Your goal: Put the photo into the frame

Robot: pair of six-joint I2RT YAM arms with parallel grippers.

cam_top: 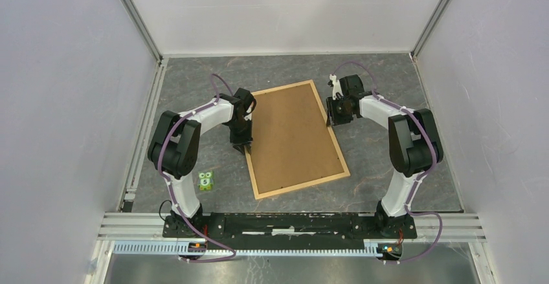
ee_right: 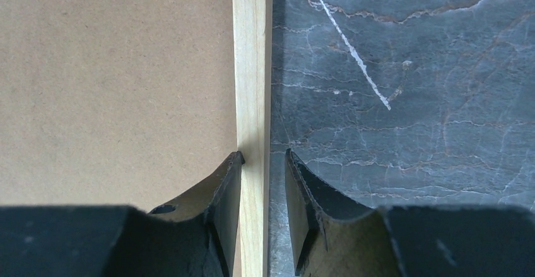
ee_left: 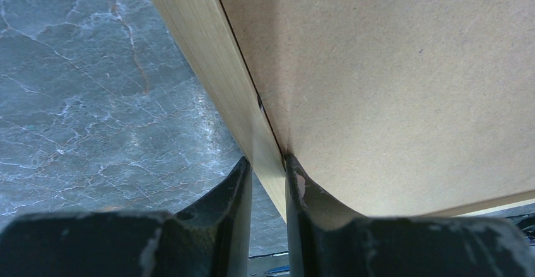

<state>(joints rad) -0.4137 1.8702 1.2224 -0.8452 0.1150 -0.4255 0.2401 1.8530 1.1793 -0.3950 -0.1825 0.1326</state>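
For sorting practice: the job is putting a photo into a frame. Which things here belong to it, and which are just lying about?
Belonging: the frame; the backing board lying within it. No sign of the photo.
Lying about: the small green block marked 5.

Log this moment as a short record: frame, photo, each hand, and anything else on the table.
frame: lies on the table, brown backing board inside it, facing up
photo: not visible in any view
left hand: straddles the frame's left rail, both fingers seemingly pressed on it
right hand: straddles the right rail, inner finger touching, gap at the outer finger
other: small green block marked 5, near the left arm, apart from the frame
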